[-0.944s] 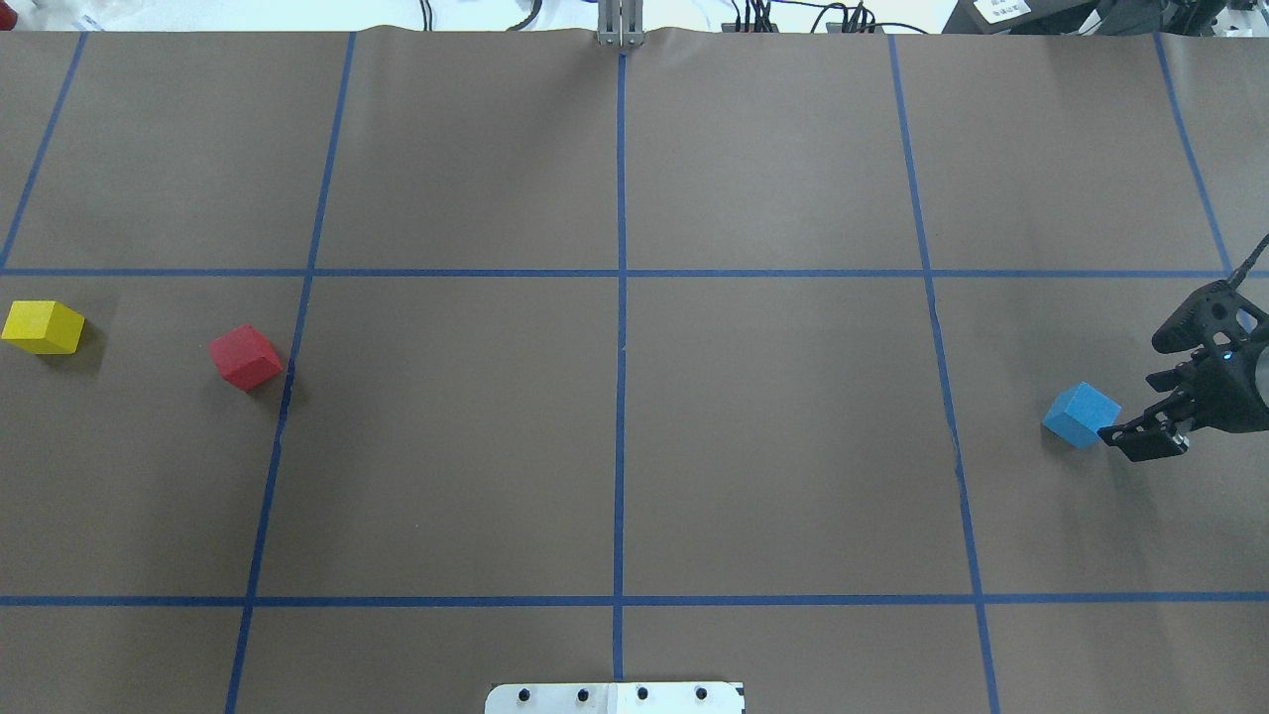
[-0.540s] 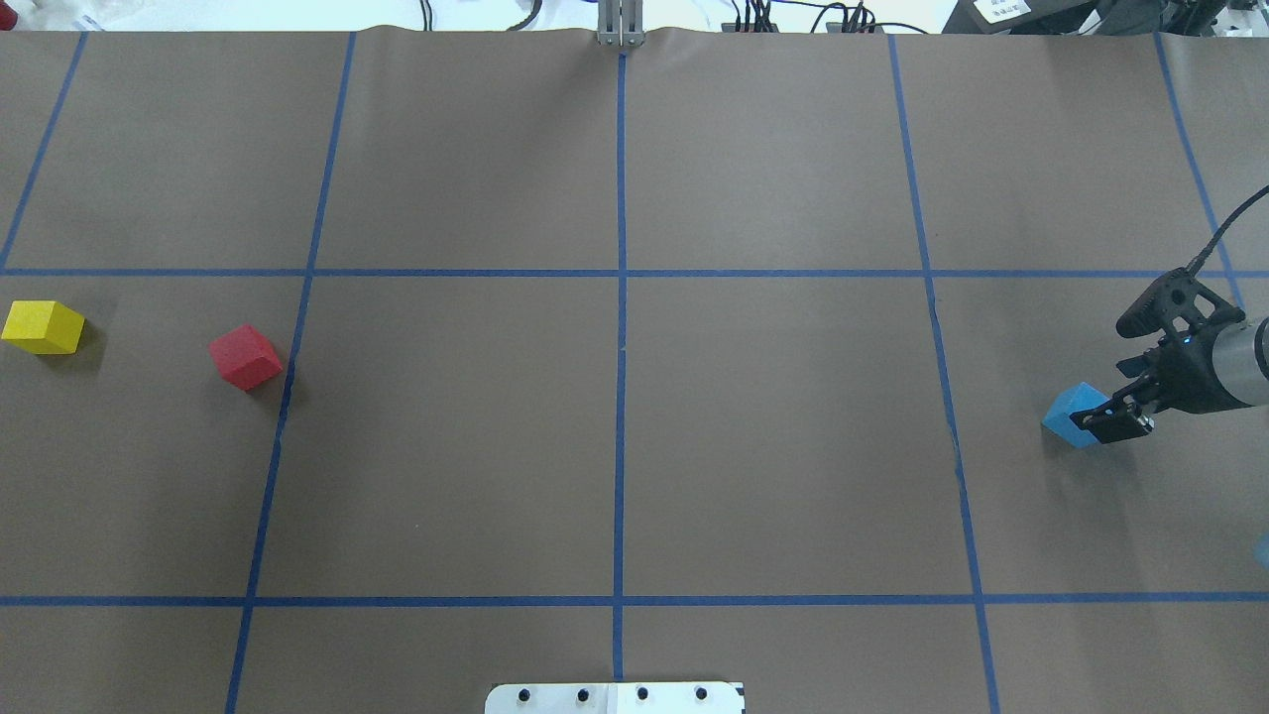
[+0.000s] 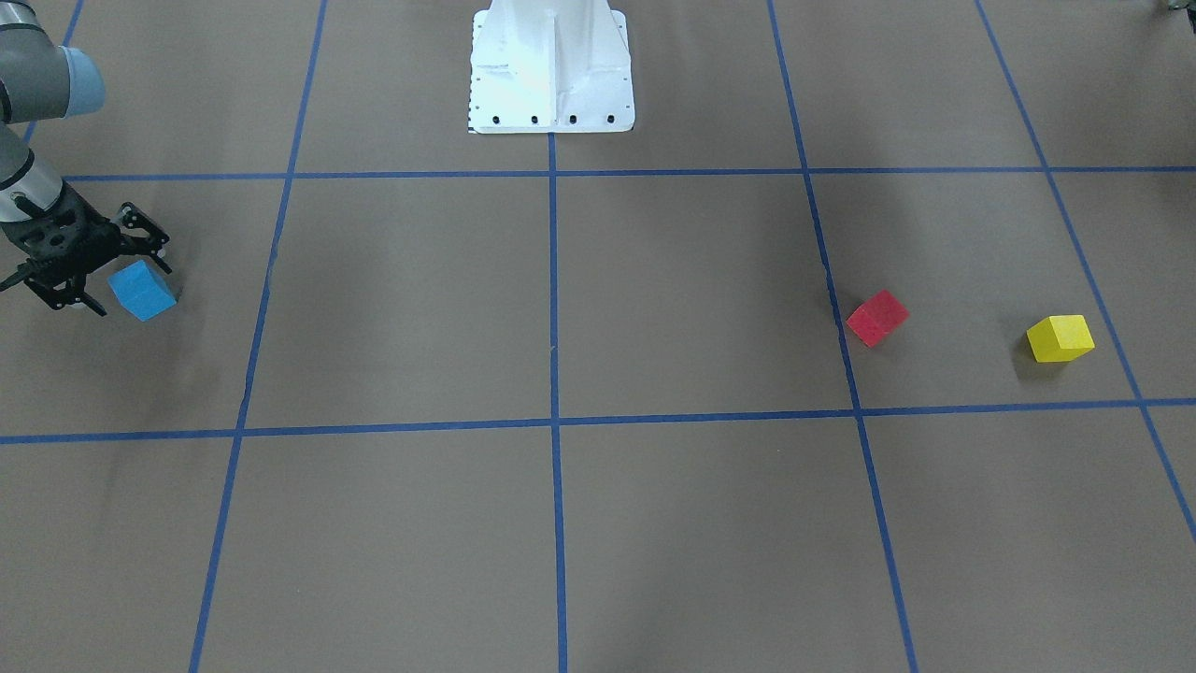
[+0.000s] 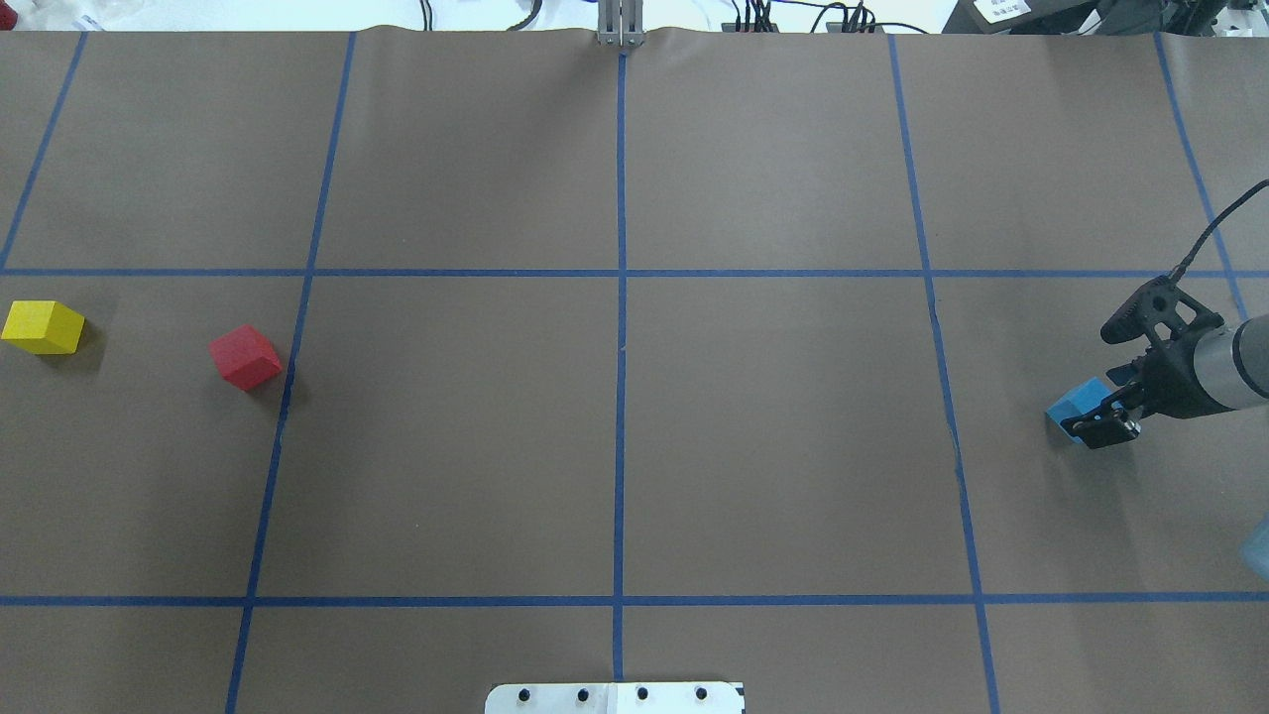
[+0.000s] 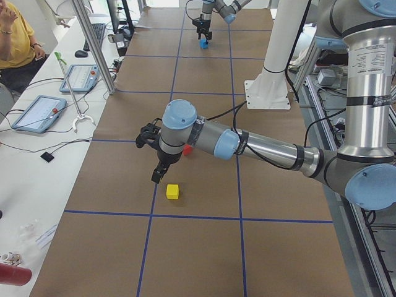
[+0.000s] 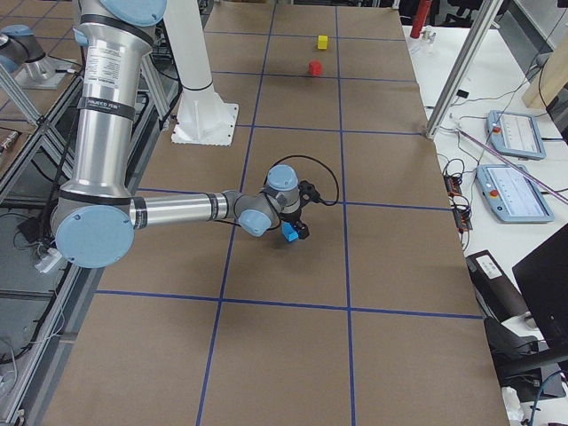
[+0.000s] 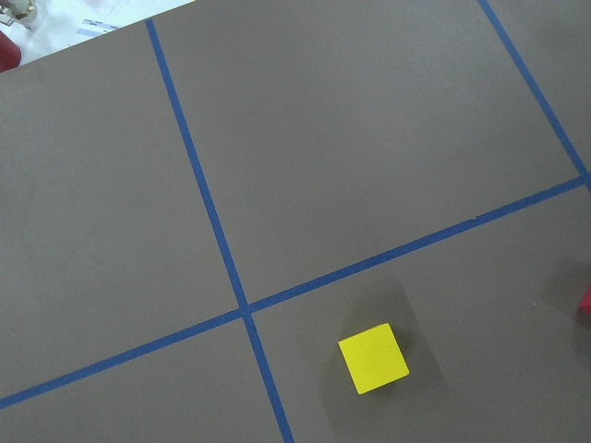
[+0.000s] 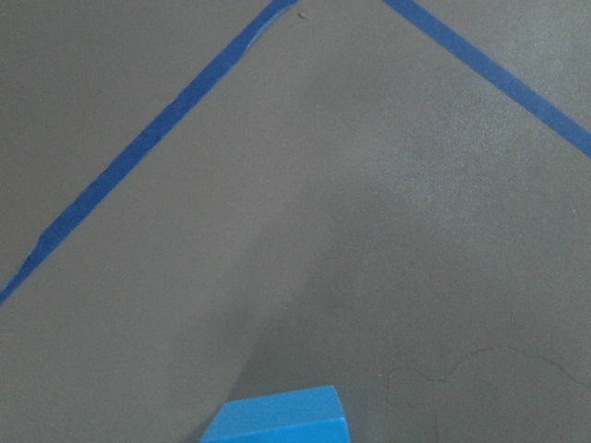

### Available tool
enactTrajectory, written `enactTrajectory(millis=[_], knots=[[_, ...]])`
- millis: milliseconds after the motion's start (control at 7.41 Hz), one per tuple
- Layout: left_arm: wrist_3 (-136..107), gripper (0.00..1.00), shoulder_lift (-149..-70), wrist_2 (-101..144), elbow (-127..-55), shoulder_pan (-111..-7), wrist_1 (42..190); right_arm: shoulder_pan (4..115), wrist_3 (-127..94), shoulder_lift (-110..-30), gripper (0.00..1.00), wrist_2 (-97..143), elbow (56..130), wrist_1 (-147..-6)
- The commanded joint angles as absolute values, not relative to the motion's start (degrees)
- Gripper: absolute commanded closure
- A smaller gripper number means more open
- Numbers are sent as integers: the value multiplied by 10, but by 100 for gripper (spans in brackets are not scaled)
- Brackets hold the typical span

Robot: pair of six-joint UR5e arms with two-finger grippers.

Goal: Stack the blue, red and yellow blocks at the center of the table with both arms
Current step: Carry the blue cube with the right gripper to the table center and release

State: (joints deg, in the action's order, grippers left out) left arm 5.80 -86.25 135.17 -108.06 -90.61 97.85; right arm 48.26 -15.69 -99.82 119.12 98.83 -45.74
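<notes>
The blue block point(image 4: 1071, 405) sits at the table's right side, and its top edge shows in the right wrist view point(image 8: 277, 420). My right gripper point(image 4: 1098, 415) is low over it and open, with one finger on either side of the block point(image 3: 142, 290) and a gap to each. The red block point(image 4: 245, 357) and the yellow block point(image 4: 42, 327) rest apart at the far left. My left gripper point(image 5: 158, 172) hovers above and beside the yellow block point(image 5: 172, 191); I cannot tell whether it is open or shut. The left wrist view shows the yellow block point(image 7: 373, 359) below.
Brown paper with a blue tape grid point(image 4: 621, 297) covers the table. The robot's white base plate point(image 4: 615, 697) is at the near edge. Cables and a metal post point(image 4: 620, 25) line the far edge. A person point(image 5: 15, 37) sits at a side desk with tablets.
My right gripper has slid left and down onto the blue block, so its fingers now flank the block. All three blocks stay where they were.
</notes>
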Motion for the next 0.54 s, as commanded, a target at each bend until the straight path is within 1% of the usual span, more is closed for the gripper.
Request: enactTrajectory(millis=[0, 135, 270, 405], knots=[[58, 0, -861, 1352, -1081, -906, 979, 478, -157, -1000, 3, 1197, 989, -456], [58, 0, -861, 1353, -1081, -906, 978, 478, -157, -1001, 8, 1198, 988, -458], [58, 0, -861, 1352, -1081, -906, 979, 478, -158, -1000, 30, 1198, 988, -461], [58, 0, -862, 1353, -1081, -906, 979, 478, -167, -1001, 90, 1205, 987, -462]])
